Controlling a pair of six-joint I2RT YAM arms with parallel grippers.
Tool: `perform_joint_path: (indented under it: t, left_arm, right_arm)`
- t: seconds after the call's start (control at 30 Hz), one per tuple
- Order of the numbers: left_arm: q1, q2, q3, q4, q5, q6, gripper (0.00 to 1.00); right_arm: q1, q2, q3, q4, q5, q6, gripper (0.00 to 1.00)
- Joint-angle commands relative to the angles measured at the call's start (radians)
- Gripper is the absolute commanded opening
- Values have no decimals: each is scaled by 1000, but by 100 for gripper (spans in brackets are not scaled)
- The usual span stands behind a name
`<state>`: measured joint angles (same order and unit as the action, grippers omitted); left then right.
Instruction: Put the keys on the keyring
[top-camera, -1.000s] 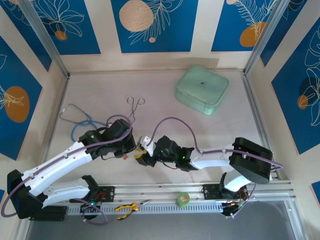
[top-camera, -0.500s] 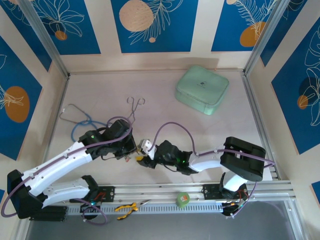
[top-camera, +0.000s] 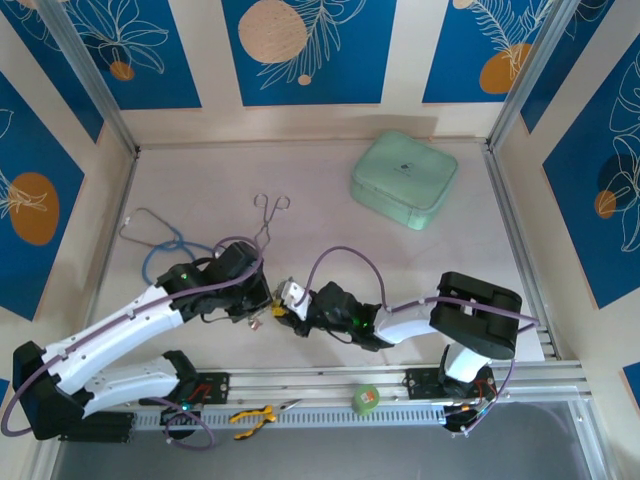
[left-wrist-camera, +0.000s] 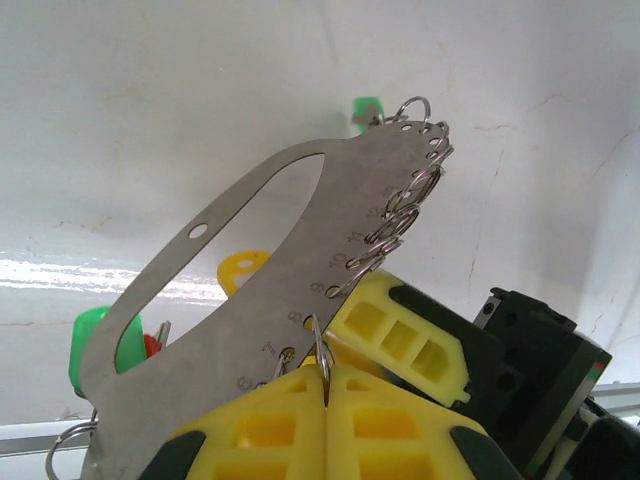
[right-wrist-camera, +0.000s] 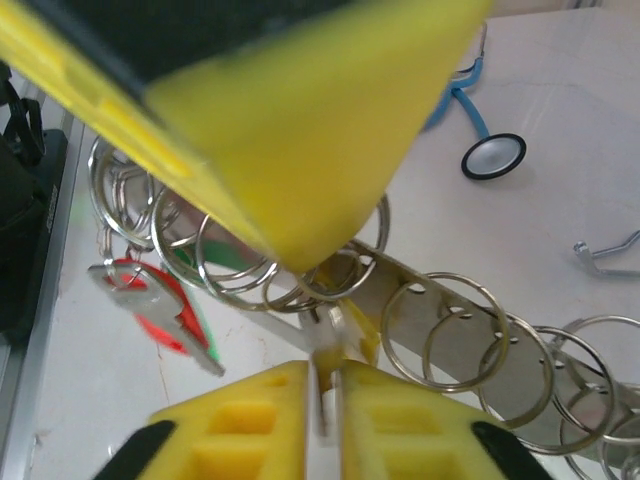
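Observation:
The keyring (left-wrist-camera: 330, 230) is a flat silvery loop with numbered holes that carry small split rings. My left gripper (left-wrist-camera: 326, 375) is shut on the split ring at hole 8. Yellow (left-wrist-camera: 240, 270), green (left-wrist-camera: 95, 345) and red (left-wrist-camera: 150, 345) key heads show behind the loop, and another green head (left-wrist-camera: 367, 108) sits at its far tip. My right gripper (right-wrist-camera: 325, 372) is closing on the yellow key (right-wrist-camera: 352, 335), its blade between the fingers, right against the keyring (right-wrist-camera: 455, 330). A red key (right-wrist-camera: 160, 300) hangs from the rings. In the top view both grippers (top-camera: 262, 300) (top-camera: 286, 306) meet near the table's front.
A blue-tubed stethoscope (top-camera: 160, 245) lies at the left and steel forceps (top-camera: 268, 212) behind the grippers. A mint-green case (top-camera: 404, 179) sits at the back right. Yellow pliers (top-camera: 252, 416) and a green tape roll (top-camera: 367, 399) rest on the front rail.
The right arm's elbow has swung left and folded in, its gripper staying close against the left one. The left gripper has shifted slightly, still holding the ring.

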<state>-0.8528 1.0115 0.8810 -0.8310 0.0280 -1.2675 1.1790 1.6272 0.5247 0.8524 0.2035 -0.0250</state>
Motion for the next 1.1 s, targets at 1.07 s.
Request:
perform_joint_path:
  t: [1.07]
  left_arm:
    - [12,-83,-104,19,21,-328,0]
  right_arm:
    - [99,-130,-104,63,133,-217,20]
